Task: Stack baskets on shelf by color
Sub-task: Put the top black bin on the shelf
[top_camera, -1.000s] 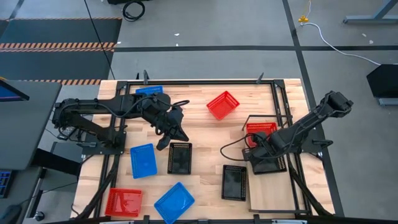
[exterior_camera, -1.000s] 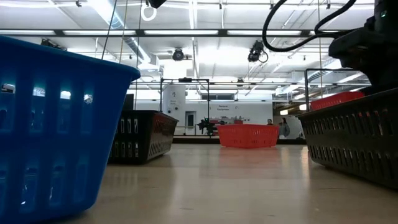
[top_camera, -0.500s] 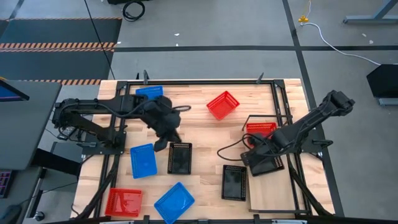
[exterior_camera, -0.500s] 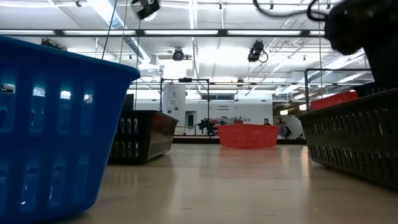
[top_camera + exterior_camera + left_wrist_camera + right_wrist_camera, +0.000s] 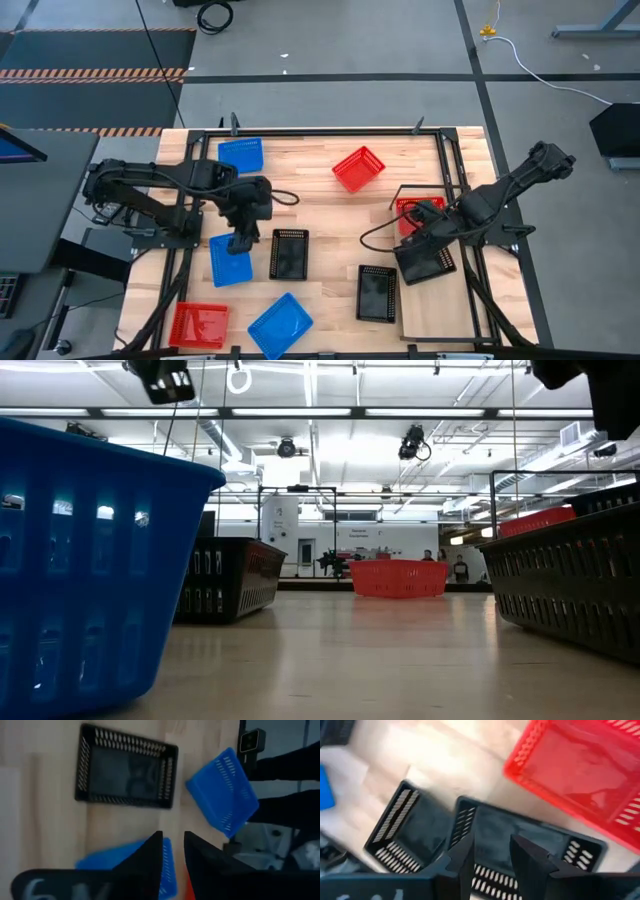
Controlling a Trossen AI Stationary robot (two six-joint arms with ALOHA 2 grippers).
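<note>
My right gripper point(image 5: 428, 238) is over the shelf point(image 5: 440, 312) at the table's right, shut on a black basket point(image 5: 425, 263). A red basket point(image 5: 420, 207) stands on the shelf's far end. My left gripper point(image 5: 240, 243) hangs high over the left half, pointing down, its fingers slightly apart point(image 5: 172, 857) above the far end of a blue basket point(image 5: 230, 258) without touching it. Two other black baskets point(image 5: 288, 252) point(image 5: 378, 292) sit on their bottoms on the table. My right gripper holds the black basket at one long wall point(image 5: 492, 879), slanting down from above. Its fingers point(image 5: 462, 862) hide the exact spot, so whether one finger is inside cannot be told. The basket hangs below the fingers, open side up, above the shelf board.
On the table also lie a blue basket point(image 5: 240, 155) at the far left, a red basket point(image 5: 358, 167) at the far middle, and a red basket point(image 5: 198, 323) and a blue one point(image 5: 280, 325) at the near left. Black wire frames run along the table's edges.
My left gripper has swung from the table's middle toward the left and near edge and tipped downward, ending over the blue basket. My right gripper has risen and rolled, taking the black basket up with it; the basket has turned a little.
</note>
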